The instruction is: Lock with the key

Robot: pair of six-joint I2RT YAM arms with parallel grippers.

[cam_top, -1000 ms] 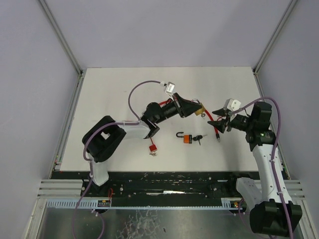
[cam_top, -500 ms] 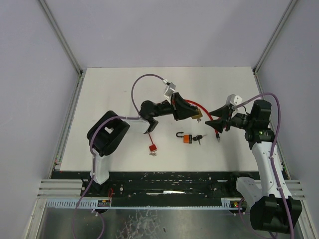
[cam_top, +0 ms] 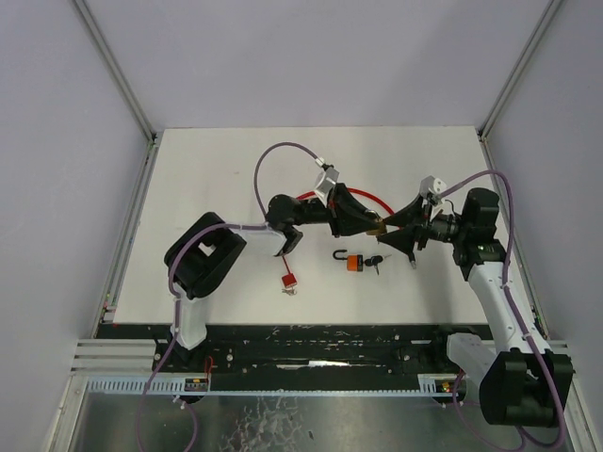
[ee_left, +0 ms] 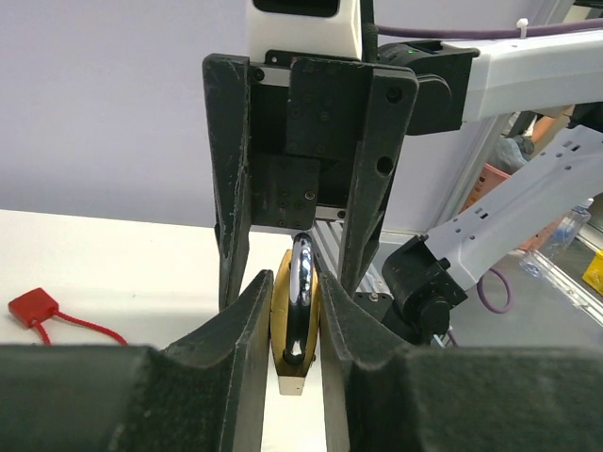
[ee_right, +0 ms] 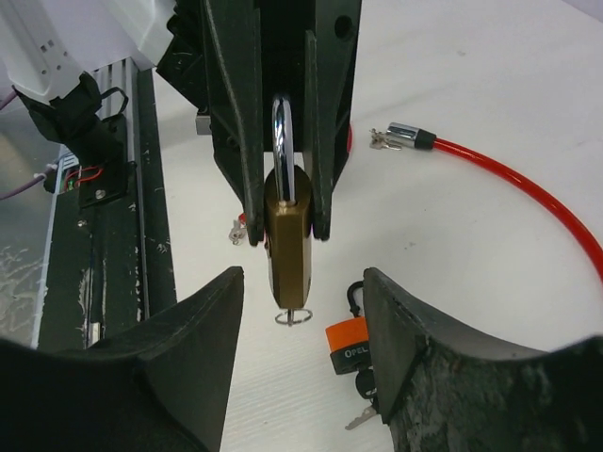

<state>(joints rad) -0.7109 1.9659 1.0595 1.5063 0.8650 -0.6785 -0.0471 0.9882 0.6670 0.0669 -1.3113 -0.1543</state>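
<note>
The brass padlock is held above the table, near its middle, between the two arms. Its long axis runs along the left fingers: silver shackle back toward the wrist, keyway end outward past the fingertips, carrying a small wire ring. The body is plain brass, seen narrow-side on. The left gripper is clamped across the padlock's upper body. The right gripper faces it, jaws spread, flanking the lock's lower end without contact

Table: orange padlock; red lock; red cable
</note>
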